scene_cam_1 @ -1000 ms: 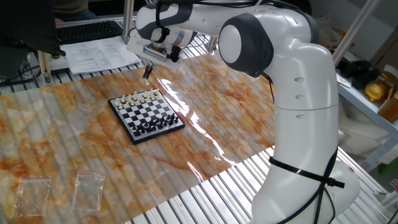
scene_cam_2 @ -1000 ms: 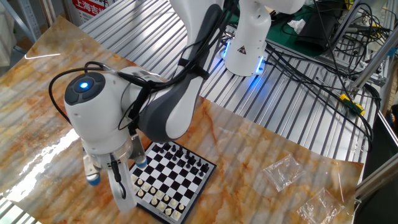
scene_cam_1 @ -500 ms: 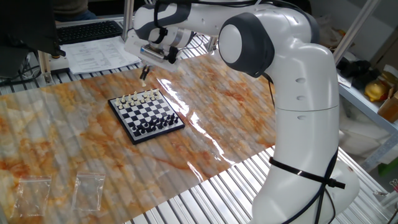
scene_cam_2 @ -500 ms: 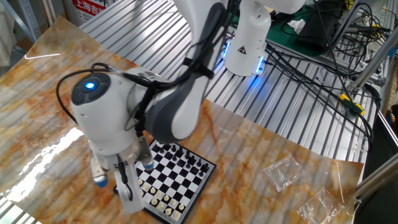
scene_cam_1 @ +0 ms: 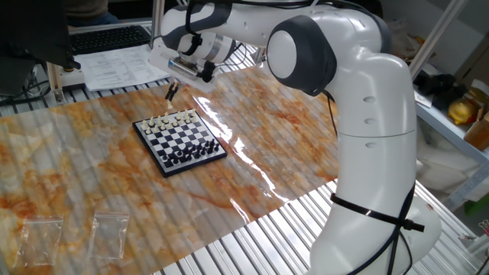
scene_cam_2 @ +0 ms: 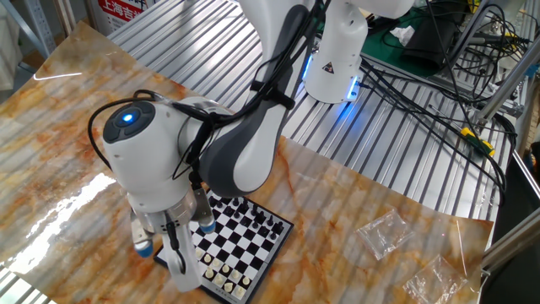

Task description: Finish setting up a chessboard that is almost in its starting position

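Item: chessboard (scene_cam_1: 181, 142) – small checkered board on the marbled table (scene_cam_1: 306, 153), left of centre in the view that faces the arm's base; white pieces (scene_cam_1: 172, 120) along its 12 o'clock edge, black pieces (scene_cam_1: 191, 155) along the 6 o'clock edge. In the other fixed view the arm's wrist covers the board's near-left part.

Item: gripper (scene_cam_1: 172, 91) – hangs above the table just beyond the white row, at about 12 o'clock from the board. Over the last second it has drifted from about 1 o'clock toward 11, staying aloft. Fingers close together; whether a piece sits between them cannot be told – too small.

Change noted: sideways travel along the white edge, no descent. Judgement: a positioning stage – the arm seems to be aligning for a pick or placement on the white side; the setup is not yet finished
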You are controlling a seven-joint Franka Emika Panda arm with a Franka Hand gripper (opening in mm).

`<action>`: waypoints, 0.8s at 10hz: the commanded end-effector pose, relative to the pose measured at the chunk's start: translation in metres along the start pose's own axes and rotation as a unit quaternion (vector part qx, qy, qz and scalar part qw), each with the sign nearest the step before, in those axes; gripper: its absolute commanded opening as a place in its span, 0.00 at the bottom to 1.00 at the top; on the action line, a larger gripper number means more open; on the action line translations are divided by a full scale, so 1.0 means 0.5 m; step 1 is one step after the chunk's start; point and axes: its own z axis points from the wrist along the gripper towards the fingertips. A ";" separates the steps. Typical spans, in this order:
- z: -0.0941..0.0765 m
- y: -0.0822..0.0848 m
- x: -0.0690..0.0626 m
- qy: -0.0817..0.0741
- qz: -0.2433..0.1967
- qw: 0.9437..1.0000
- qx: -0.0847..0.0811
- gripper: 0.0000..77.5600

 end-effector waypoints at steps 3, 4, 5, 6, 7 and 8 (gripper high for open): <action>0.012 -0.009 0.009 0.001 -0.012 1.000 -0.003 0.02; 0.013 -0.010 0.009 0.002 -0.014 1.000 -0.003 0.02; 0.017 -0.015 0.011 0.002 -0.022 1.000 -0.002 0.02; 0.021 -0.020 0.013 0.001 -0.027 1.000 -0.003 0.02; 0.025 -0.023 0.013 0.001 -0.031 1.000 -0.003 0.02; 0.029 -0.025 0.014 0.000 -0.035 0.999 -0.005 0.02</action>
